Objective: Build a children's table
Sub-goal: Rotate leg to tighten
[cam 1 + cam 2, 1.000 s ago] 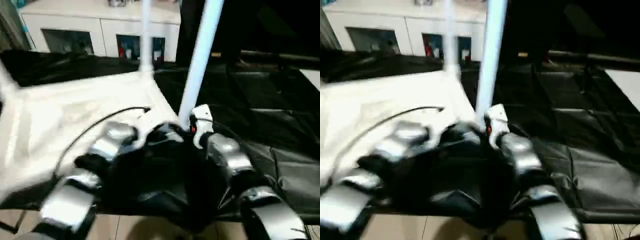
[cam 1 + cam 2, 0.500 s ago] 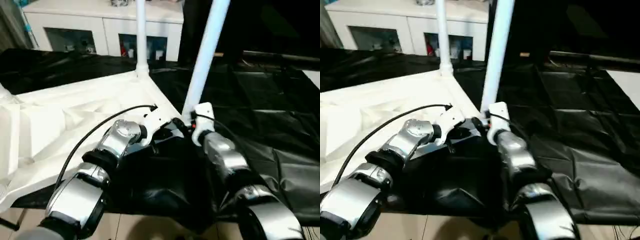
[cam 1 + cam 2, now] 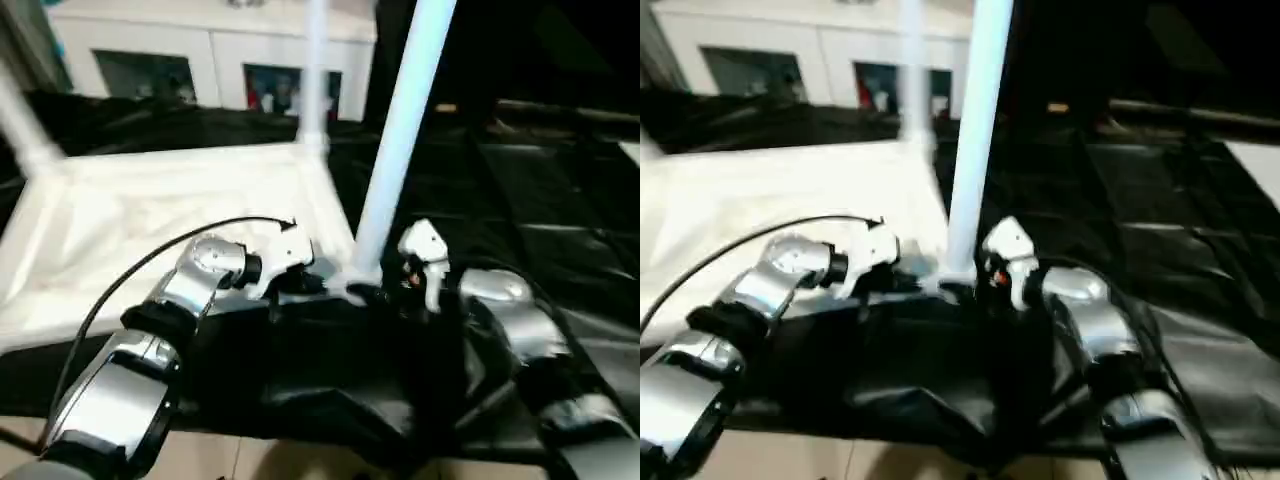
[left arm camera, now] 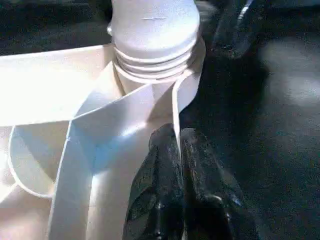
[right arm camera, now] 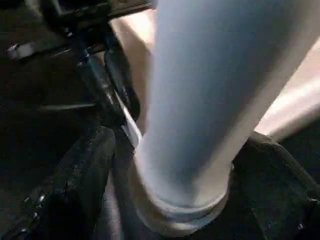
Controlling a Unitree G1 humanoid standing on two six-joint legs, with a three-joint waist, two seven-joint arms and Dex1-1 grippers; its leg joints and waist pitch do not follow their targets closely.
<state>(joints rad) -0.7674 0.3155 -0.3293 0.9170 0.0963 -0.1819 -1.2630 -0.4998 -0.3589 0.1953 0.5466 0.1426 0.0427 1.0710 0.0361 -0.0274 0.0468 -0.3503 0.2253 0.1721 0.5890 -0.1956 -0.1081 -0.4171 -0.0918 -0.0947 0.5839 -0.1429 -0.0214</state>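
Observation:
The children's table lies upside down on the black-draped work table, its white ribbed top (image 3: pixel 150 215) facing up. A white leg (image 3: pixel 400 130) stands upright in the near corner socket (image 4: pixel 155 65). Another leg (image 3: pixel 315 80) rises at the far corner and one more (image 3: pixel 20 125) at the far left. My left gripper (image 4: pixel 177 137) is shut on the thin rim of the top just beside that near socket. My right gripper (image 5: pixel 182 150) straddles the foot of the near leg, its black fingers (image 5: pixel 75 180) spread wide on either side, open.
Black sheeting (image 3: pixel 560 200) covers the work table to the right of the leg. A white cabinet (image 3: pixel 200 45) stands behind it. The work table's front edge and pale floor (image 3: pixel 250 462) lie just below my forearms. A black cable (image 3: pixel 140 265) arcs over my left arm.
The head view has shifted and tilted. My right wrist sits slightly farther from the near leg's foot than before. My left gripper keeps its hold on the rim.

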